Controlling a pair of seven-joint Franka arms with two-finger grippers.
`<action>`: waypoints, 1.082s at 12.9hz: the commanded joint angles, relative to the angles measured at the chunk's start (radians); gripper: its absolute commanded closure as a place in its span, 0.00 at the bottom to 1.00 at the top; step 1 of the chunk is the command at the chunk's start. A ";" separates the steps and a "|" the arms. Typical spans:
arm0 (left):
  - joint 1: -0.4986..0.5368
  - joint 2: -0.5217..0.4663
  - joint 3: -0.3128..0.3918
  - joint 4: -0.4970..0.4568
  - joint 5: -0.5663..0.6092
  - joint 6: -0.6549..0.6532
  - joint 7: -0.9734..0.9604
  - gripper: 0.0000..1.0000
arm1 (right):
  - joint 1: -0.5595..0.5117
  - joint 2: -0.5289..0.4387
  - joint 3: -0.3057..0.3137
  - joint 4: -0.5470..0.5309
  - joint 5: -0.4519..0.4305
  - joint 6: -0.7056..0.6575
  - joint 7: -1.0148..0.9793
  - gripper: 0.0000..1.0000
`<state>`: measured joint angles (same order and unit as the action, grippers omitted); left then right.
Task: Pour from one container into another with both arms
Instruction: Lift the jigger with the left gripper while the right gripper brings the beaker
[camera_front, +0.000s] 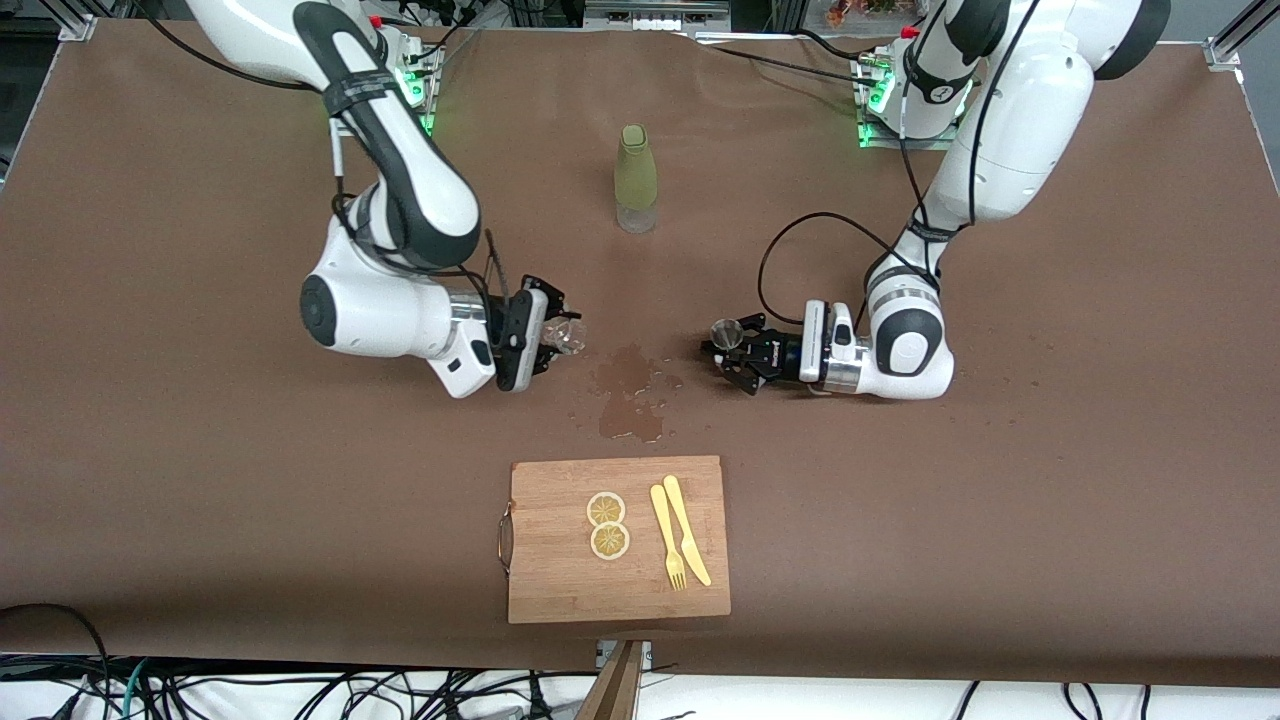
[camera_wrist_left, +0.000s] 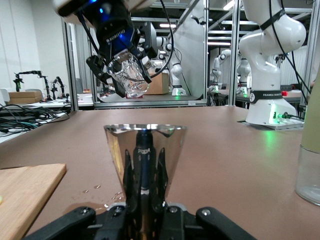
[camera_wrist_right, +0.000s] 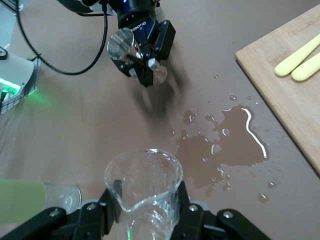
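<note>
Between claws, spilled puddle (camera_front: 628, 392), left claw (camera_front: 728, 352) gripping metal cup (camera_front: 724, 332), right claw (camera_front: 556, 338) gripping glass beaker (camera_front: 568, 336).

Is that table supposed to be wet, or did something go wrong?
A puddle with scattered drops lies on the table between the cutting board and the two grippers: spilled liquid. The right gripper holds a clear beaker, the left gripper a metal cup.

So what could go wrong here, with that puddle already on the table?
More could spill: the right gripper holds its glass beaker tilted, apart from the metal cup in the left gripper. The puddle lies close to the cutting board, so further liquid may reach it.
</note>
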<state>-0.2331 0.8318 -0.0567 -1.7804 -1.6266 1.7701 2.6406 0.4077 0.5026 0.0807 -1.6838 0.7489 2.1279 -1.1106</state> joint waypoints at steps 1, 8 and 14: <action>-0.060 0.003 0.014 0.015 -0.051 0.023 0.004 1.00 | 0.045 -0.010 0.001 -0.005 -0.074 0.024 0.130 0.86; -0.143 0.062 0.015 0.078 -0.084 0.034 0.021 1.00 | 0.155 0.033 0.001 0.024 -0.209 0.050 0.377 0.86; -0.176 0.105 0.015 0.130 -0.119 0.066 0.022 1.00 | 0.221 0.042 0.001 0.024 -0.290 0.041 0.515 0.86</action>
<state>-0.3819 0.9123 -0.0532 -1.6876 -1.7043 1.8259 2.6391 0.6085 0.5338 0.0829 -1.6795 0.4830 2.1757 -0.6436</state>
